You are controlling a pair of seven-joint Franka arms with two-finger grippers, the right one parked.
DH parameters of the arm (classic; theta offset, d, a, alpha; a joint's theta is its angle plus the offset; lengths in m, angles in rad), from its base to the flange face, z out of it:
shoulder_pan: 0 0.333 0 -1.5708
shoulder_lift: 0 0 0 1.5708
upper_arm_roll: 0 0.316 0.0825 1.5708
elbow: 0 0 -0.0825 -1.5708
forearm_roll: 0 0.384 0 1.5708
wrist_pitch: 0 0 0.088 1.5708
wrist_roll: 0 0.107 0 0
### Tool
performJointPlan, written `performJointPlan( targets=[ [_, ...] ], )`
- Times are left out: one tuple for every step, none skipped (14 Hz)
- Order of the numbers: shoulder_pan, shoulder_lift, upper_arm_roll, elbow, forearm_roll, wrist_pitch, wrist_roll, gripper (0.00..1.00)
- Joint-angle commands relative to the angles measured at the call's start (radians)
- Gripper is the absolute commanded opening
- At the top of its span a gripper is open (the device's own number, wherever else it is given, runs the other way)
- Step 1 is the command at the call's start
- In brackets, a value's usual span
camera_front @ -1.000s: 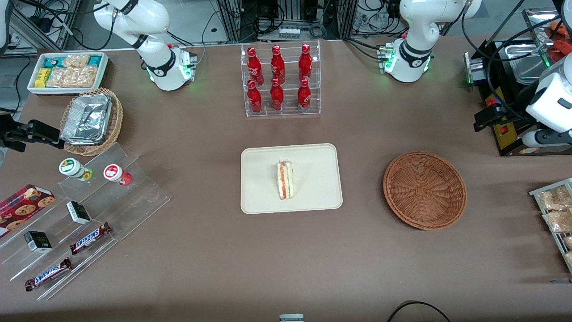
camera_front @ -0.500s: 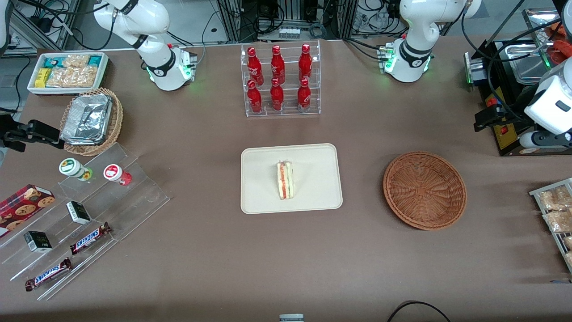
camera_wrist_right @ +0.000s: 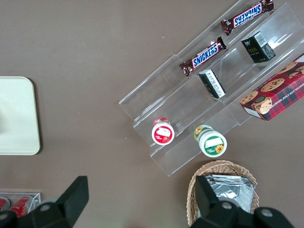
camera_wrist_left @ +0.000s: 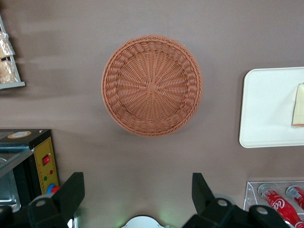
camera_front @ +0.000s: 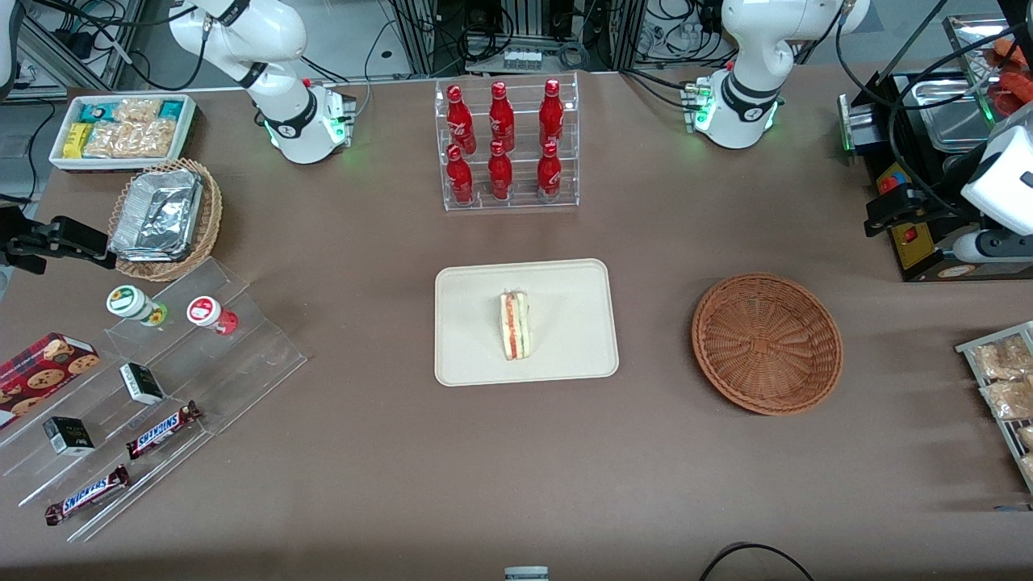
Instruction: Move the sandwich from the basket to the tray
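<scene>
Sandwich (camera_front: 515, 325) on tray (camera_front: 476, 355); wide-spread gripper (camera_wrist_left: 137, 192) high above basket (camera_wrist_left: 151, 85)

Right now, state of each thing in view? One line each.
sandwich: on the tray, standing on an edge, untouched
tray: flat on the table, holds only the sandwich
basket: upright, empty
gripper: open, holding nothing, high above the table near the basket
bottles: upright in their clear rack
</scene>
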State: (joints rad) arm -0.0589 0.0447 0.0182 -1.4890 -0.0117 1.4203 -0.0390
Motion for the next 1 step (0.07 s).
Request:
performJointPlan(
  targets=[
    [-0.006,-0.064,0.011,-0.065,0.006,-0.008,0.050,1.00]
  ],
)
